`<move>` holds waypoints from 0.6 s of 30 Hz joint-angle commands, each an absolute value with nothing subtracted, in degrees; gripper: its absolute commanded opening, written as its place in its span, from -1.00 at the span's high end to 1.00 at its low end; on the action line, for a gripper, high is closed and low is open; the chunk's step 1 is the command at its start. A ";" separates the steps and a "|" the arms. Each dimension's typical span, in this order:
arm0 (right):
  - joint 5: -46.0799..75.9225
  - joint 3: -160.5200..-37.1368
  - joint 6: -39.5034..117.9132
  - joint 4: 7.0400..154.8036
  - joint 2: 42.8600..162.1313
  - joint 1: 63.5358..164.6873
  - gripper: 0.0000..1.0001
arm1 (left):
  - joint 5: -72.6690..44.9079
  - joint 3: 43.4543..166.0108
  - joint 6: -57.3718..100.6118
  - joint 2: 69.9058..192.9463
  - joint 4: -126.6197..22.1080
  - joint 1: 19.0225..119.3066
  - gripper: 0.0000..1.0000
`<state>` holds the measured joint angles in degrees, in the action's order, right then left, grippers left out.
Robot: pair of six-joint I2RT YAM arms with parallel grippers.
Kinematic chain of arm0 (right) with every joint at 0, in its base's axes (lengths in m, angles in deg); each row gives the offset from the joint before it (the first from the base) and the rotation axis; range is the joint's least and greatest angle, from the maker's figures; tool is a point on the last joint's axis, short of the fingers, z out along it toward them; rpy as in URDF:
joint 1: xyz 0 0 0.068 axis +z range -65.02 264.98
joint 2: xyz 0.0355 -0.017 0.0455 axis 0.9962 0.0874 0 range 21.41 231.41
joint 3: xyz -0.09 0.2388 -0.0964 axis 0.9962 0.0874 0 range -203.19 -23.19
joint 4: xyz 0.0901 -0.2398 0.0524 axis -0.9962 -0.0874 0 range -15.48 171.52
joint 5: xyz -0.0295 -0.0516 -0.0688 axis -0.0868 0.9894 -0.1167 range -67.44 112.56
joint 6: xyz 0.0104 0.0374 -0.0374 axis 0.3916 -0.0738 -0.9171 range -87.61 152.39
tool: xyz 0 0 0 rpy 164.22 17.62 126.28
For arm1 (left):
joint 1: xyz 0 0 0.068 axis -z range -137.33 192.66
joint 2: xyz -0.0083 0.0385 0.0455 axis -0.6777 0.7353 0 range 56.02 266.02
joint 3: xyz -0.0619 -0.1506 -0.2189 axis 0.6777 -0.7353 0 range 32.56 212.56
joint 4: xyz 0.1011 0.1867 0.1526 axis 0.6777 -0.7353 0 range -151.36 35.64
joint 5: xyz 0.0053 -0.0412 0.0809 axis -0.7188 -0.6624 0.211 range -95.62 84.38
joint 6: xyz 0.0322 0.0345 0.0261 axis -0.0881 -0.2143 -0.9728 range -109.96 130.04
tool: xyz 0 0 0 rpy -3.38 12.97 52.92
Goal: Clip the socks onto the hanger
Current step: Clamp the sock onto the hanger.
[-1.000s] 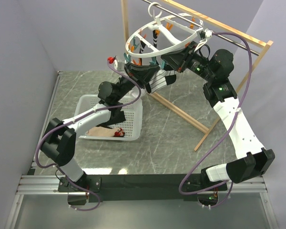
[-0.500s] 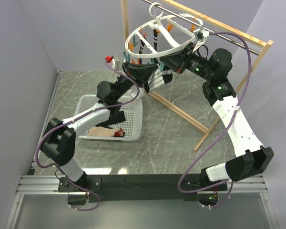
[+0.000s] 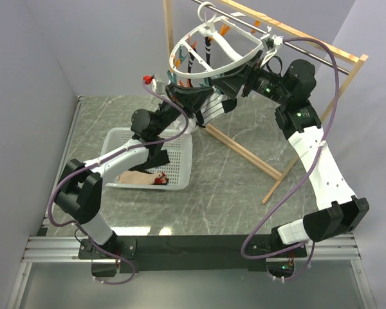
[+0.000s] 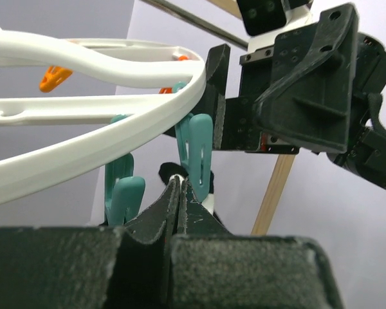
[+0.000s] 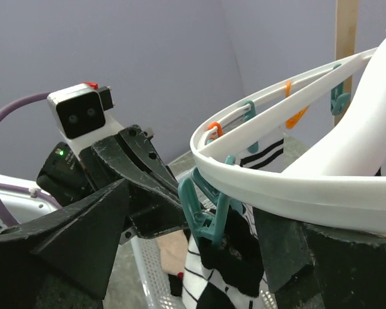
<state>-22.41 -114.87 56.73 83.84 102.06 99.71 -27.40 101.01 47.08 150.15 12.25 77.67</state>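
The hanger, a white ring, hangs tilted from the rod, with its rim close in both wrist views. A teal clip under the rim bites the black toe of a white sock with thin black stripes. My left gripper is shut just under that clip, with the sock's edge between its tips. My right gripper stands open, one finger on each side of the clip and rim. Other socks hang from clips further round the ring.
The wooden frame with its metal rod carries the hanger, and its foot bar crosses the table. A white perforated basket holding a pale fabric piece sits below my left arm. Grey walls close in at the left and back.
My right gripper has opened round the teal clip. The hanger and both grippers have stayed at about the same height. My left gripper has stayed shut.
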 commanded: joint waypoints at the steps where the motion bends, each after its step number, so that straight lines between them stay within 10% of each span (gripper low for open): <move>1: -22.18 -118.90 55.77 81.96 102.54 99.14 -0.67 | -28.03 102.87 45.99 150.33 11.04 77.56 0.99; 9: -15.67 -119.52 50.68 70.90 100.78 98.70 -0.70 | -26.54 101.73 44.23 149.10 3.39 77.65 0.78; 13: -13.39 -120.66 48.83 67.11 99.55 98.70 -0.70 | -25.22 100.33 42.91 147.43 0.31 78.00 -0.01; 18: -12.33 -120.23 47.60 62.54 96.75 98.70 -0.71 | -23.55 99.89 41.16 143.48 -7.50 78.00 -0.37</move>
<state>-13.99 -117.74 49.60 65.83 101.05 99.18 -25.08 99.81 43.25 148.55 -3.25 77.80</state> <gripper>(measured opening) 0.853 0.663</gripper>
